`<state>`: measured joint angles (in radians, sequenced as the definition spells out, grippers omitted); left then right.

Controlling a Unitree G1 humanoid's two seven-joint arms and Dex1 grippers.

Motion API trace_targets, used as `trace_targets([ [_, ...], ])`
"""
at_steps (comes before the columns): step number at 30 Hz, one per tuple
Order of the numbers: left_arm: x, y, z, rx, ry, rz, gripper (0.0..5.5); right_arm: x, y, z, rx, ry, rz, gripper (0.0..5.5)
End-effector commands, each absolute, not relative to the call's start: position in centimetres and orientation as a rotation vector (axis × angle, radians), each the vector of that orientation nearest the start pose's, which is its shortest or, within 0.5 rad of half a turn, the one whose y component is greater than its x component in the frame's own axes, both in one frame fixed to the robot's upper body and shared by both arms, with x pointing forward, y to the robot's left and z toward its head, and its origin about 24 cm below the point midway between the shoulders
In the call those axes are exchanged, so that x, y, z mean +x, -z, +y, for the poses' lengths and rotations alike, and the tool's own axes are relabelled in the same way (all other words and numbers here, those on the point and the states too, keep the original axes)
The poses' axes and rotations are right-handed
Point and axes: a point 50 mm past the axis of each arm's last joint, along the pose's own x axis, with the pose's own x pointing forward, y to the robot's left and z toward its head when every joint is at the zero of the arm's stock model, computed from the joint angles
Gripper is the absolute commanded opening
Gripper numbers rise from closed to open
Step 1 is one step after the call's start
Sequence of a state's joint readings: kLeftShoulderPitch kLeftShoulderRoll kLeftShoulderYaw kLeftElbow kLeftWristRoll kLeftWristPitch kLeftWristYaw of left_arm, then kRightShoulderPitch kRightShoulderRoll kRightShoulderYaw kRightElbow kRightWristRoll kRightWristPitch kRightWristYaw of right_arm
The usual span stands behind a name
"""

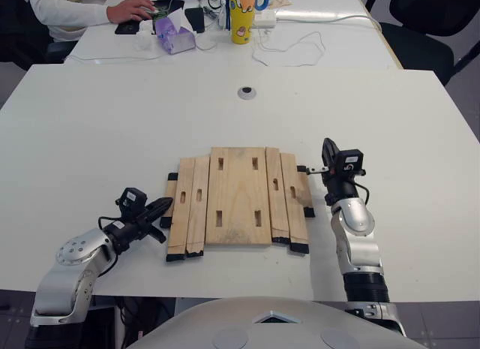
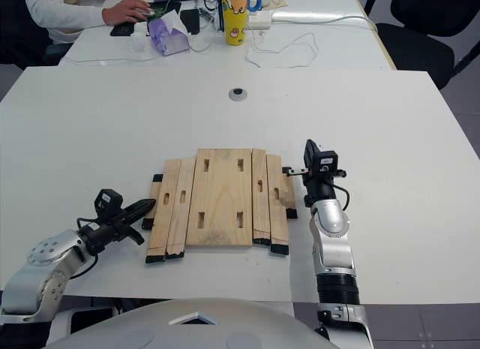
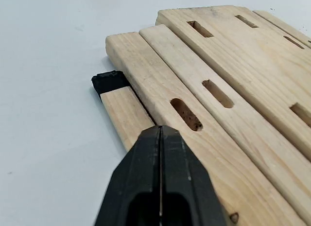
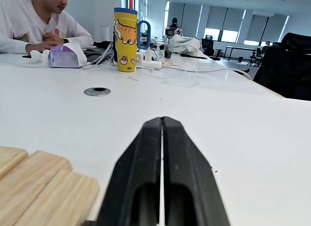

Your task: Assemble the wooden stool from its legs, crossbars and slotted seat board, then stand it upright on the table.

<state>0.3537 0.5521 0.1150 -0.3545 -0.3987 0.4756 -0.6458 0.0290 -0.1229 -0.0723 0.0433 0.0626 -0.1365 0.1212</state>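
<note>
Stool parts (image 1: 238,197) lie flat together on the worktop (image 1: 90,124). Both jaws, one at each side, are closed and empty; open them first, then pinch the left outer plank (image 1: 180,214) squarely.

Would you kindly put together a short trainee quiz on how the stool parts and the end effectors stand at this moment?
1. True or false: the wide pale wooden slotted seat board lies flat on the white table.
2. The left end effector is: A) wide open; B) shut on a plank; C) shut, holding nothing.
3. How many slots show in the seat board?

Key: 1 true; 2 C; 3 four.
</note>
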Motion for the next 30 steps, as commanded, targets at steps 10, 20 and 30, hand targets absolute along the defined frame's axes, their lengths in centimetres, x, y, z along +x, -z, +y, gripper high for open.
trace_targets([
  [10, 18.6, -2.7, 23.6, 0.171, 0.545, 0.502, 0.01, 24.6, -3.9, -18.3, -0.067, -0.05, -0.062, 0.0],
  [20, 19.2, -4.5, 23.4, 0.067, 0.514, 0.378, 0.01, 24.5, -3.9, -18.2, -0.067, -0.049, -0.059, 0.0],
  [30, 16.3, -5.0, 24.7, 0.063, 0.671, 0.526, 0.01, 24.2, -3.8, -18.3, -0.062, -0.032, -0.057, 0.0],
])
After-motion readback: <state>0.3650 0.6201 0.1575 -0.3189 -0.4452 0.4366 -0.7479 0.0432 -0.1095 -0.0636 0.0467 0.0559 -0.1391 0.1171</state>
